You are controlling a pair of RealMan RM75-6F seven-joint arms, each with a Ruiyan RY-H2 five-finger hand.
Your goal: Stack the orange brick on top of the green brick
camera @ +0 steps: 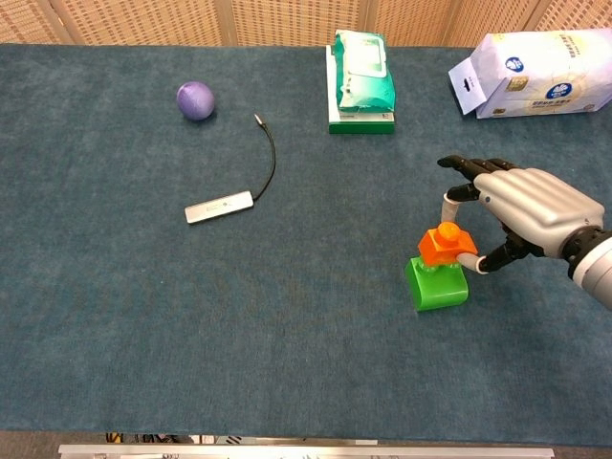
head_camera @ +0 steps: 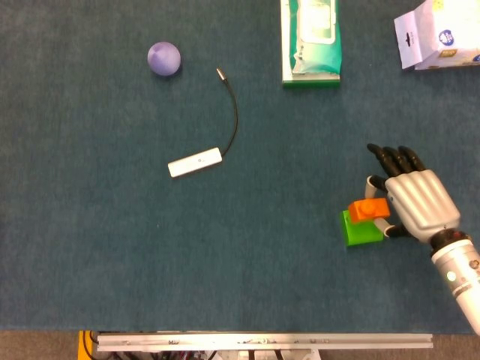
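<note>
A: How should this step be finished well?

B: The table point(camera: 287, 363) is covered in a teal, carpet-like cloth, soft enough that a hard push could rock whatever stands on it. So press lightly. The right hand point(camera: 521, 212) has its fingers point(camera: 461, 198) clamped on the orange brick point(camera: 446, 242), pinching it from two sides, and the brick is held just above the green brick point(camera: 438, 283), over its rear part as far as I can judge.

A: Is it seated?

B: Not yet, the studs have not engaged. From the head view the orange brick point(head_camera: 368, 210) overhangs the far edge of the green brick point(head_camera: 362, 229) a little (perspective may exaggerate that). I would square it over the studs, push straight down, then spread the fingers sideways without dragging.

A: And the feel of things?

B: The hand point(head_camera: 418, 199) has a smooth silver shell with dark fingers point(head_camera: 386, 158). Both bricks look like hard, glossy plastic: the green one chunky with round studs, the orange one smaller with a single stud showing. Slick surfaces, so a skewed release could tip the small one off.

A: The left hand?

B: Absent from both views.
</note>
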